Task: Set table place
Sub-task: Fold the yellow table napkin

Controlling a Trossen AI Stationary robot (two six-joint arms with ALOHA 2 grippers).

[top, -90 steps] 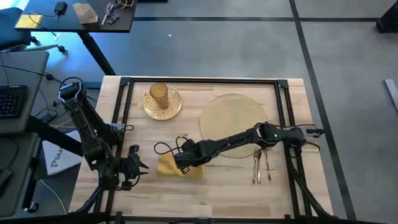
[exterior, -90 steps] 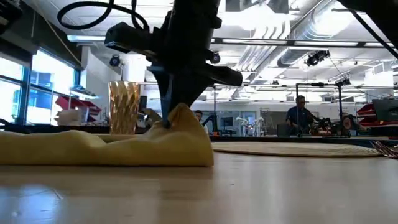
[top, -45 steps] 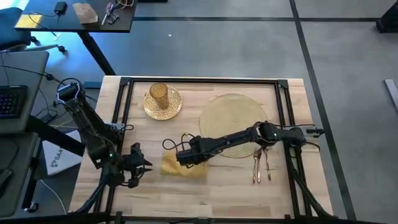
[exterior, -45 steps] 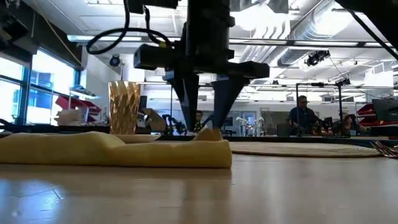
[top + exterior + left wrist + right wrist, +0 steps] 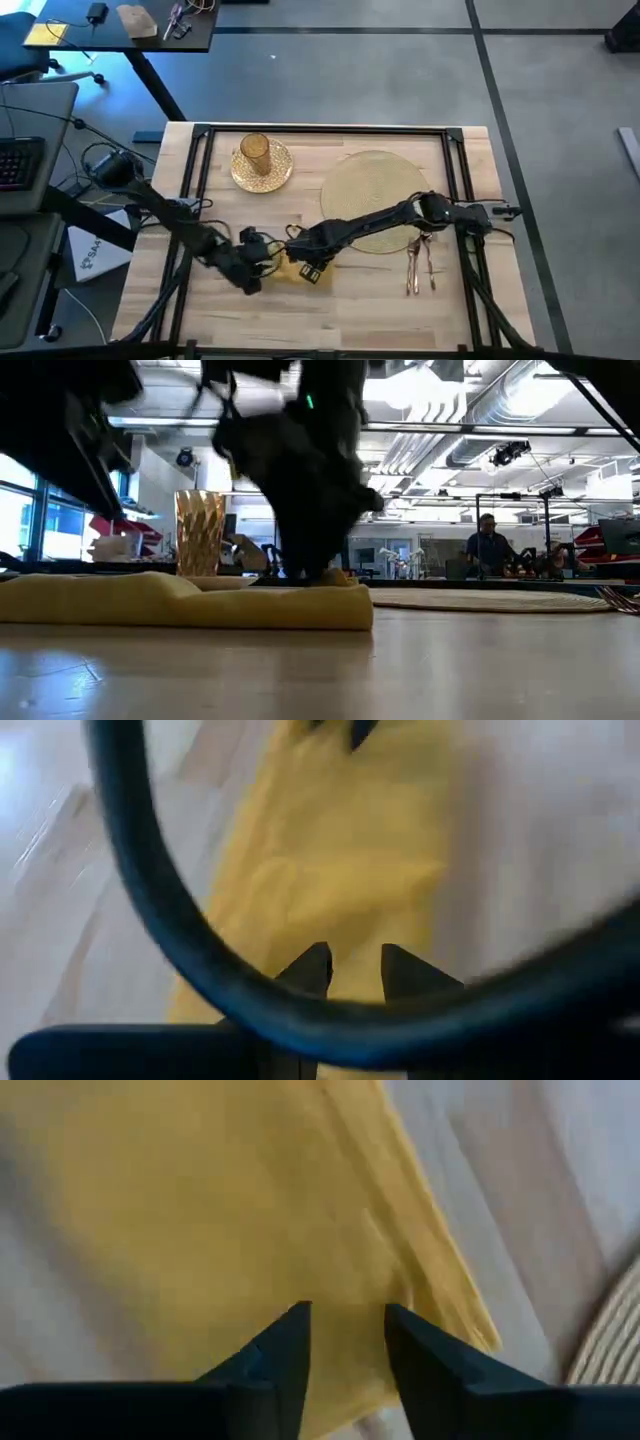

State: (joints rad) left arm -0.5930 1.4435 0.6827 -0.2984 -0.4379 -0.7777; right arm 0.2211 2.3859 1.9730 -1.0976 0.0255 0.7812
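Both claws meet over the yellow napkin [image 5: 296, 270] in the lower middle of the high view: the left claw [image 5: 262, 268] reaches in from the left, the right claw [image 5: 303, 262] from the right, low over the cloth. From here I cannot tell how their fingers stand. Upper left on the bench [image 5: 360, 310] sits the gold plate [image 5: 276, 172] with the amber glass [image 5: 255, 153] standing on it; the round woven placemat [image 5: 368, 180] lies right of centre, partly under the right arm, and the copper cutlery [image 5: 420, 268] lies just below the mat's lower right edge.

Low view: the napkin [image 5: 180, 602] lies flat across the left half of the frame, a dark blurred claw down on its right end; the glass [image 5: 200, 532] stands behind it.

Left wrist view: the left claw [image 5: 350, 970] has its fingers a narrow gap apart, over the yellow cloth [image 5: 340, 870], gripping nothing.

Right wrist view: the right claw [image 5: 345, 1342] likewise stands slightly apart above the napkin [image 5: 220, 1230], with the placemat's edge [image 5: 610, 1340] at the frame's right.
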